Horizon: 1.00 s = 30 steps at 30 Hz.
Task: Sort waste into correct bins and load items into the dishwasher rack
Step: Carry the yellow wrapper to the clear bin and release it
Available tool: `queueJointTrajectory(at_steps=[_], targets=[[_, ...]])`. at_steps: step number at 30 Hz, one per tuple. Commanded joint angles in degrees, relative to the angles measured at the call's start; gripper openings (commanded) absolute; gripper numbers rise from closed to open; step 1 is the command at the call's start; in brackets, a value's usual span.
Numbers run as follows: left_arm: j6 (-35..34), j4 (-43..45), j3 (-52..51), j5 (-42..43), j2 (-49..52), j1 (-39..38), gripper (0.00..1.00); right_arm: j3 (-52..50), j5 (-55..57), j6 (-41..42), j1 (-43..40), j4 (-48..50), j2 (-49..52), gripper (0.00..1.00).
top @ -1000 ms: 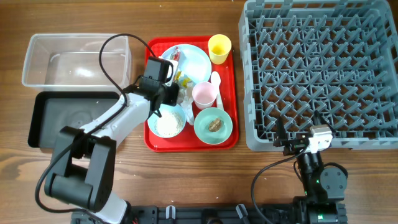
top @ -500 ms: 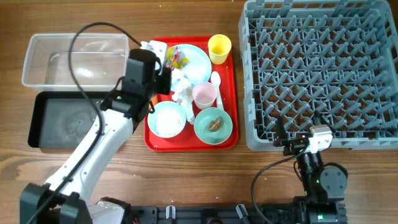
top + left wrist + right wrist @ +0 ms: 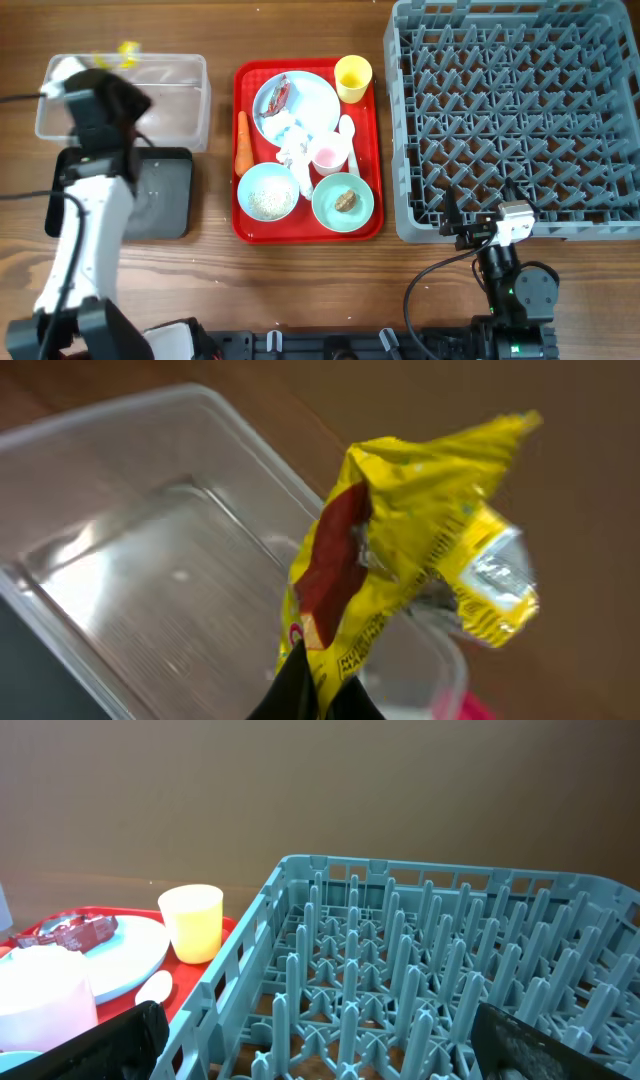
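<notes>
Above the clear tub point(image 3: 185, 95) at the worktop's back-left corner, the left gripper point(image 3: 315, 695) pinches 1 yellow snack wrapper point(image 3: 420, 540); its small print is too blurred to read. The red wrapper point(image 3: 281, 95) lies on the white plate point(image 3: 318, 95) on the red tray point(image 3: 240, 228). At the dishwasher rack's point(image 3: 510, 120) front edge, the right gripper point(image 3: 458, 228) stands wide open, holding nothing.
</notes>
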Motion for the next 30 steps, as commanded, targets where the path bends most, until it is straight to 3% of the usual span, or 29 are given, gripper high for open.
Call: queueJointTrajectory(at_steps=[1,4,13,14,15,16,19,24,30], targets=[[-4.44,4.13,0.57,9.29,6.19,6.82,0.04,-0.07,-0.90,-0.55,-0.28,0.15,-0.46,1.00],[-10.71,7.52,0.57,9.77,12.28,10.29,0.04,-0.07,-0.90,-0.55,-0.28,0.15,-0.46,1.00],[-11.13,13.68,0.57,9.51,19.87,11.78,0.05,-0.07,-0.90,-0.55,-0.28,0.15,-0.46,1.00],[-11.13,14.08,0.57,9.49,19.87,11.82,0.10,-0.07,-0.90,-0.57,-0.28,0.15,-0.46,1.00],[-11.13,14.43,0.57,9.49,19.87,11.80,0.31,-0.07,-0.90,-0.55,-0.28,0.15,-0.46,1.00],[-11.13,14.86,0.57,9.49,19.87,11.80,0.40,-0.07,-0.90,-0.55,-0.28,0.17,-0.46,1.00],[-11.13,16.50,0.57,10.01,19.80,11.80,0.47,-0.07,-0.90,-0.57,-0.28,0.15,-0.46,1.00],[-10.86,16.44,1.07,10.23,15.78,11.80,0.44,-0.07,-0.92,-0.57,-0.28,0.15,-0.46,1.00],[-10.60,11.28,1.53,13.77,0.55,8.81,0.35,-0.07,-0.90,-0.57,-0.28,0.15,-0.46,1.00]])
